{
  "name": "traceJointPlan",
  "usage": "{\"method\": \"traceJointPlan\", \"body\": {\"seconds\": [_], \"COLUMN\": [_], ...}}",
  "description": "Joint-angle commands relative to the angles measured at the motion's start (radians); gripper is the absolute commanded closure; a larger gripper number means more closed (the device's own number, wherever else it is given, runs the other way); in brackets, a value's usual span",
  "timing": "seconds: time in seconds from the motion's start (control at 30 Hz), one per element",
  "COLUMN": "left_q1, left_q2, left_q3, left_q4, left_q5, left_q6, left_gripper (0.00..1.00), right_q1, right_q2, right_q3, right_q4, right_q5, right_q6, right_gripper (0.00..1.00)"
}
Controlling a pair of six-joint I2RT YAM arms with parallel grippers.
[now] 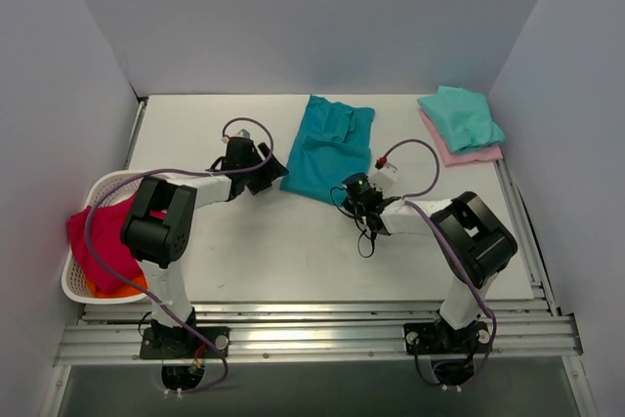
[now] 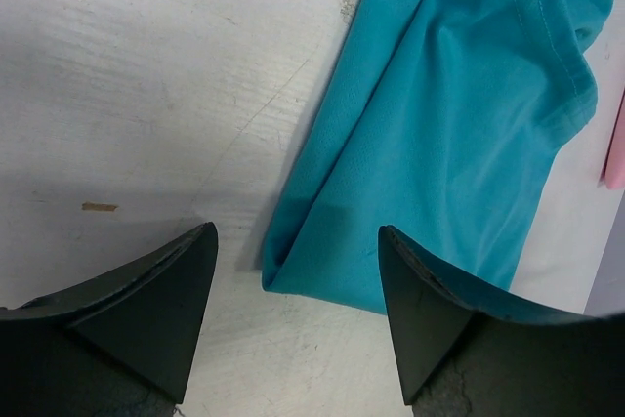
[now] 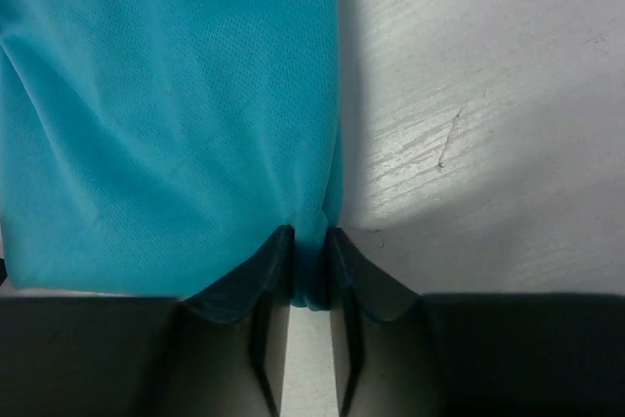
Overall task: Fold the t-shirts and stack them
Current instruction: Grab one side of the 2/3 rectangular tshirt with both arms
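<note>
My right hand [image 3: 308, 241] thinly clamped the teal shirt [image 1: 327, 148], left hand [image 2: 296, 229] apart; one tug could slip it.

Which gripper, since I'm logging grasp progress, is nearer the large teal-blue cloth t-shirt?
Right. The right gripper is shut on the near edge of the large teal-blue cloth t-shirt; the left gripper hangs open at its near left corner, not gripping.

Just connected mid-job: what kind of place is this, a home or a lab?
Most likely a lab test cell, not a home. Plain white panels wall in the table, a slotted aluminium rail runs along its near edge, and the laundry looks staged: a teal t-shirt and a white basket.
</note>
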Motion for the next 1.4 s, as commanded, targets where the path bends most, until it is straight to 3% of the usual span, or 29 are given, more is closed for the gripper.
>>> {"method": "traceJointPlan", "body": {"seconds": [0.0,0.13,0.47,0.83,1.13,1.23,1.3,1.37], "left_q1": [-0.001,-0.002,-0.015,-0.036,-0.053,-0.055,-0.058,-0.059], "left_q2": [0.021,0.025,0.019,0.021,0.019,0.024,0.028,0.028], "left_q3": [0.021,0.019,0.002,0.008,0.016,0.017,0.020,0.024], "left_q4": [0.040,0.053,0.075,0.069,0.052,0.047,0.038,0.029], "left_q5": [0.025,0.042,0.094,0.102,0.101,0.101,0.099,0.094], "left_q6": [-0.006,-0.012,-0.015,-0.018,-0.014,-0.012,-0.012,-0.011], "left_gripper": [0.25,0.30,0.34,0.49,0.51,0.69,0.94,0.98], "right_q1": [0.001,-0.002,-0.007,-0.008,-0.011,-0.011,-0.010,-0.008], "right_q2": [0.008,0.014,0.025,0.024,0.017,0.016,0.005,-0.005], "right_q3": [0.004,0.003,0.004,0.007,0.003,0.001,-0.002,-0.008], "right_q4": [-0.047,-0.051,-0.051,-0.057,-0.061,-0.063,-0.063,-0.066], "right_q5": [0.017,0.016,0.025,0.031,0.039,0.037,0.037,0.037], "right_q6": [0.008,0.009,0.008,0.008,0.005,0.005,0.006,0.006], "right_gripper": [0.86,1.00,1.00,1.00,1.00,1.00,1.00,1.00]}}
